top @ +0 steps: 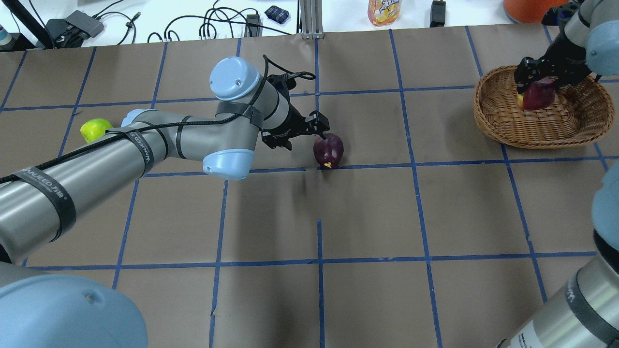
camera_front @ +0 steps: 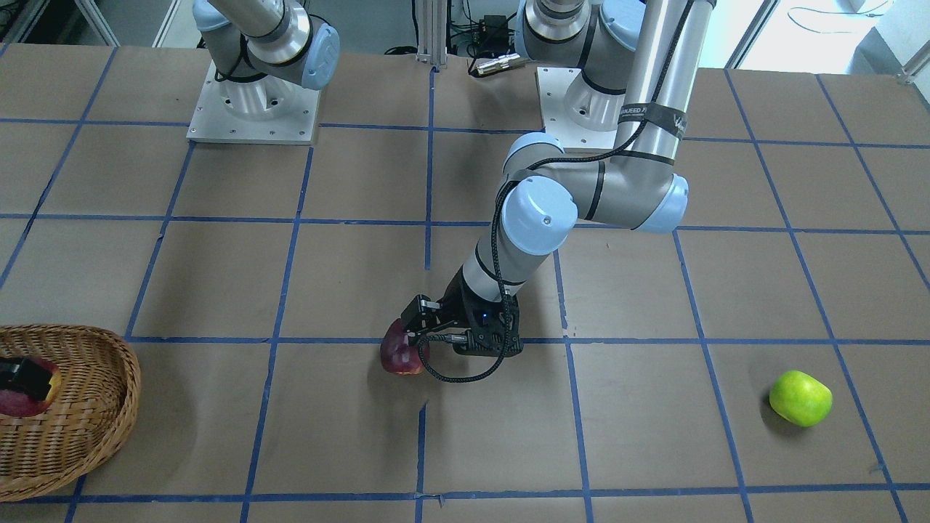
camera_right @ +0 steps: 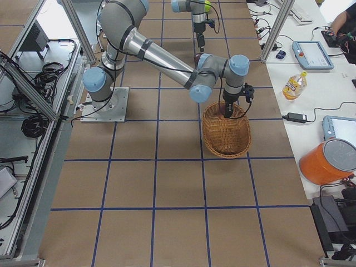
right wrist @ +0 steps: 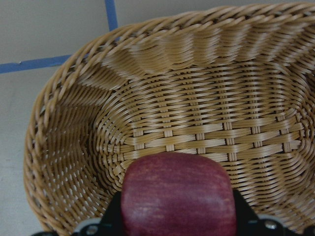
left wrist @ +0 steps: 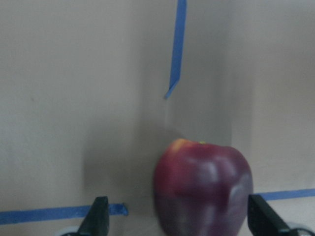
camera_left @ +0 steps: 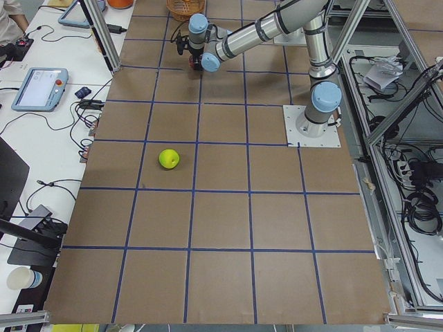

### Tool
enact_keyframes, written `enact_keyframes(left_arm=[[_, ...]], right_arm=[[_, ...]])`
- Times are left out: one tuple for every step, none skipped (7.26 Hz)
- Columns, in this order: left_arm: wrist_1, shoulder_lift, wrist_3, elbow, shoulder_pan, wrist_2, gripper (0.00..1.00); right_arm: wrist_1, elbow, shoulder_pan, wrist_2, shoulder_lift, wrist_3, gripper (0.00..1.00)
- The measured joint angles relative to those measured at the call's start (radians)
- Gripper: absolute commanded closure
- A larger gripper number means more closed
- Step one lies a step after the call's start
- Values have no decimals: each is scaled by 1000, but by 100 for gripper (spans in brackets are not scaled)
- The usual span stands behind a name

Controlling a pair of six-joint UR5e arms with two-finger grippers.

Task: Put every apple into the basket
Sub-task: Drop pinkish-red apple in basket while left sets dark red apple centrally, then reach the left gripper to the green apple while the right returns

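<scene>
While the right gripper point(top: 534, 84) is clenched on the red apple point(top: 537, 95) inside the basket point(top: 503, 130) by the worktop's far edge, the dark apple point(top: 329, 150) at mid-worktop sits between the spread fingers of the left gripper point(left wrist: 179, 206), with the green apple point(top: 95, 129) further toward the left end.

1. Black strap point(top: 46, 191) round the thick tube of the left arm point(top: 96, 164): white print reading "ANJEED". The leading letter is probably a "V", and the characters after it are too small to make out. The same strap shows in the front-facing view with the same print.
2. Second black strap point(top: 145, 147), nearer the elbow: white print, illegible.
3. Black strap point(top: 578, 302) on the right arm point(top: 561, 319): white print, cut off, unreadable.
4. Bottle point(top: 382, 9) beyond the far edge of the worktop point(top: 367, 217): coloured label, lettering not legible.
</scene>
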Motion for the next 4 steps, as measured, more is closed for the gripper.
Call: enact_keyframes(left_arm=[[-75, 42, 69, 36, 45, -2, 0], [-187, 94, 193, 64, 111, -3, 0], [-301, 149, 335, 77, 194, -1, 0], [-393, 195, 497, 84, 293, 47, 0]], right_arm=[[-1, 0, -14, 0, 28, -2, 70], [-1, 2, -28, 1, 46, -3, 1], [0, 5, -43, 3, 54, -4, 0], [2, 8, -52, 4, 57, -2, 0]])
